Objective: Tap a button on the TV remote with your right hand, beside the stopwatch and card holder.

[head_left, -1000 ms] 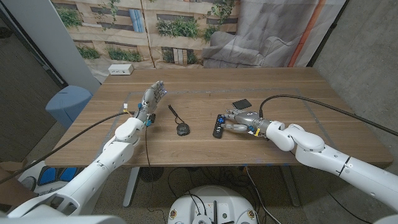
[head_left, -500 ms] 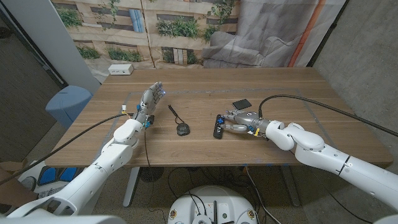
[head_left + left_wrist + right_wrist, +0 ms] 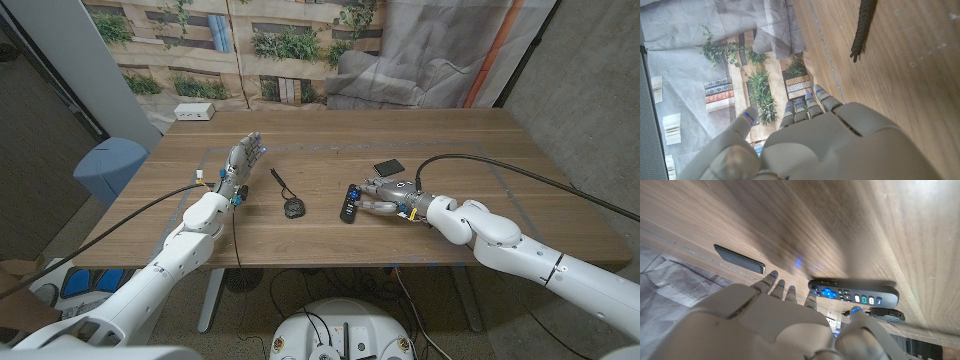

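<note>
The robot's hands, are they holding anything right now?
No, nothing is held. The right hand reaches its fingertips to the long black TV remote on the table; the left hand is open above the wood.

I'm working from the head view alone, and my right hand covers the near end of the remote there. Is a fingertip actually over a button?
Observer: The right wrist view shows one fingertip of the right hand at the end of the TV remote, just beside its blue button pad. I cannot tell if it presses.
Operator: Where is the thumb?
Observer: Its tip is at the remote's long edge, on the side away from the stopwatch.
Operator: Is the left hand near anything?
Observer: The left wrist view shows the left hand holding nothing, with the stopwatch's cord on the table nearby.
</note>
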You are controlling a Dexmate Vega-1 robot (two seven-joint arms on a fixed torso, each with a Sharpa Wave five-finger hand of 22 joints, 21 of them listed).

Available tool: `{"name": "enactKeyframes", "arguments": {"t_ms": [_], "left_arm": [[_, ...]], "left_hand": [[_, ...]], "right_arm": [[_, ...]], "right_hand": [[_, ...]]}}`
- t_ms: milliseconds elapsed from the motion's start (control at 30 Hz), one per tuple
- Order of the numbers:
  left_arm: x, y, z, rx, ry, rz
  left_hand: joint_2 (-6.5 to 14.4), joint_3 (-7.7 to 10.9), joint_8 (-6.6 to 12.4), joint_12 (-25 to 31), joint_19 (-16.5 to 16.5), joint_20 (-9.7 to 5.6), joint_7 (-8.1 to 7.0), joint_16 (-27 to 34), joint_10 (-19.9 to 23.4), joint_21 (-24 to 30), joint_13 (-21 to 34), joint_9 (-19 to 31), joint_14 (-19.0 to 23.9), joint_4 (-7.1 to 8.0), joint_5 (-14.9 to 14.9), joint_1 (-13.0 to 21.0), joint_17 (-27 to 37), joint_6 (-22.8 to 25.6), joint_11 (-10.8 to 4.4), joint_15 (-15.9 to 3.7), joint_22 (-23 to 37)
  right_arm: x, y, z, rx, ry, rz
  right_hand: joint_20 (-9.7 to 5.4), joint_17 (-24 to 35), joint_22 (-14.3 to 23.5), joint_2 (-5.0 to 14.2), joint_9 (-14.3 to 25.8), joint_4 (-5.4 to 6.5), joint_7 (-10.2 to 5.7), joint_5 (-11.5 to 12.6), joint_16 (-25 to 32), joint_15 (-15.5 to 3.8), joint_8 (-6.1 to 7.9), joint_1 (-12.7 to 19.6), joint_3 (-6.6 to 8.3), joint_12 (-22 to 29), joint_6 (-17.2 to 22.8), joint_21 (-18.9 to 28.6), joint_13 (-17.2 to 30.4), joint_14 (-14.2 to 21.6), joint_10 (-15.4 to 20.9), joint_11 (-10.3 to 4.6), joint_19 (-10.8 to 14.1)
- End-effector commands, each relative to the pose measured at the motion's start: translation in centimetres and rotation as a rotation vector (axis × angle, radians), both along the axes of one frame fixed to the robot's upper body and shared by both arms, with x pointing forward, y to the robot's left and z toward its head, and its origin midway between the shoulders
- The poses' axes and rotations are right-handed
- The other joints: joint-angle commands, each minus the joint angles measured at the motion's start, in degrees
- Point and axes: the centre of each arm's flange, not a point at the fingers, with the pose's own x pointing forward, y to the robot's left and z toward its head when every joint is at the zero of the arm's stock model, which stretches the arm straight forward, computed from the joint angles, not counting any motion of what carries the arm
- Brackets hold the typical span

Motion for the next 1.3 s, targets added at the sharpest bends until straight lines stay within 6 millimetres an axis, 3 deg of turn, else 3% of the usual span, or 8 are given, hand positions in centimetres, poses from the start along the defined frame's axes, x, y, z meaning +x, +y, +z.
{"name": "enactKeyframes", "arguments": {"t_ms": [33,600,1300], "left_arm": [[0.2,0.1,-0.2,-0.005,0.001,-0.001],[0.5,0.3,-0.1,-0.01,0.002,0.002],[0.2,0.4,0.6,0.011,-0.013,0.018]], "left_hand": [[4.08,0.6,0.26,0.03,0.36,-0.39,-0.17,0.18,0.5,0.57,0.18,0.31,0.32,-0.04,-0.26,-0.52,0.21,0.21,-0.06,0.17,0.1],[4.09,0.92,0.26,0.01,0.35,-0.37,-0.21,0.17,0.5,0.57,0.18,0.32,0.3,-0.11,-0.27,-0.66,0.21,0.26,-0.06,0.14,0.11],[4.06,1.27,0.24,0.01,0.34,-0.3,-0.24,0.16,0.56,0.57,0.19,0.32,0.3,-0.2,-0.29,-0.79,0.2,0.26,-0.02,0.08,0.11]], "right_arm": [[-0.2,0.2,0.3,0.01,-0.016,-0.004],[-0.3,0.6,1.6,0.047,-0.051,0.026],[-0.3,-0.5,5.2,0.288,-0.095,0.092]], "right_hand": [[0.06,0.24,0.13,3.65,0.21,0.28,-0.23,0.38,0.49,0.15,0.3,0.03,0.21,0.31,0.59,0.6,0.05,-1.7,0.45,0.18,0.61],[0.17,0.11,0.12,3.44,0.23,0.09,-0.42,0.44,0.75,0.13,0.44,0.33,0.09,0.66,1.68,0.63,0.07,-0.85,1.77,0.12,0.89],[0.2,-0.67,0.09,2.77,0.26,-1.01,-0.91,0.53,1.11,-0.34,0.66,1.44,0.33,1.2,4.01,1.22,0.06,1.43,4.59,0.2,3.26]]}}
